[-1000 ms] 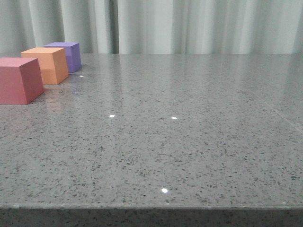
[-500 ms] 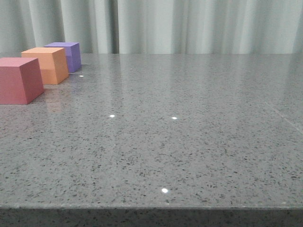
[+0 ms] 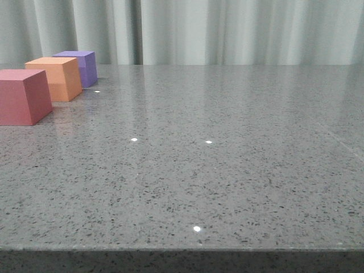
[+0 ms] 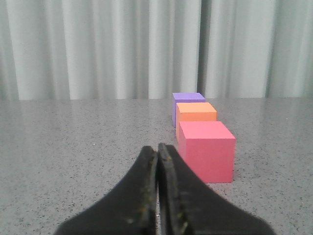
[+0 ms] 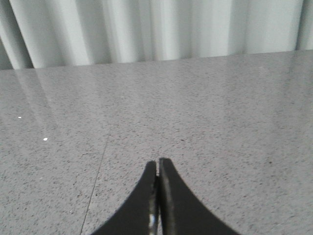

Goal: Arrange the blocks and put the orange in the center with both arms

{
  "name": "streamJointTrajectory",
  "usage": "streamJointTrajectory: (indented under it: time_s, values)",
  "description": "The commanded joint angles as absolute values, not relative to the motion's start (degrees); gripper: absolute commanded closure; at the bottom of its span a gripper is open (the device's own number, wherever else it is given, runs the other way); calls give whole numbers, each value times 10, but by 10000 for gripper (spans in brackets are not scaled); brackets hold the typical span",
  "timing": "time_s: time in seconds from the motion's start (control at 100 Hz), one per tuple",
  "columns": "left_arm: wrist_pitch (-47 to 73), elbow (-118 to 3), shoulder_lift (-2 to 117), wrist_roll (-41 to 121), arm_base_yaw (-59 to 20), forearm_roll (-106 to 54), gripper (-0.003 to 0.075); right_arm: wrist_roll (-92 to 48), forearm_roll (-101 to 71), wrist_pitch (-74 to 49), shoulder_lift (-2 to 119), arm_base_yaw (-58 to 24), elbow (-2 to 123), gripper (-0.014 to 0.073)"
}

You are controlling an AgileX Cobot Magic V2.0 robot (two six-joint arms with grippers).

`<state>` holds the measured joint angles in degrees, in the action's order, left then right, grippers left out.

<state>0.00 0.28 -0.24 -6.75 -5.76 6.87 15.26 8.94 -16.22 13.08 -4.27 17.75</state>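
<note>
Three cubes stand in a row at the far left of the grey table. The pink-red cube (image 3: 23,96) is nearest, the orange cube (image 3: 57,78) is in the middle, the purple cube (image 3: 79,67) is farthest. In the left wrist view the pink-red cube (image 4: 208,149), orange cube (image 4: 195,112) and purple cube (image 4: 188,98) line up beyond my left gripper (image 4: 157,147), which is shut and empty, just beside the pink-red cube. My right gripper (image 5: 157,162) is shut and empty over bare table. Neither gripper shows in the front view.
The speckled grey table (image 3: 216,159) has its front edge near the bottom of the front view. Pale curtains (image 3: 227,28) hang behind the table's far edge. A thin seam (image 5: 95,186) runs across the table in the right wrist view.
</note>
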Motion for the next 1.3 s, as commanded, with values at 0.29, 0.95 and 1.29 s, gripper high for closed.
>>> streamJointTrajectory:
  time_s: [0.29,0.95,1.29]
  values:
    - [-44,28,-20,-68,-58,69,741,28,-11,-42,12,-38,52,662]
    - [-44,28,-20,-68,-58,69,741,28,-11,51,-17,-38,-9,662]
    - [-44,28,-20,-68,-58,69,741,28,-11,51,-17,-38,-9,662]
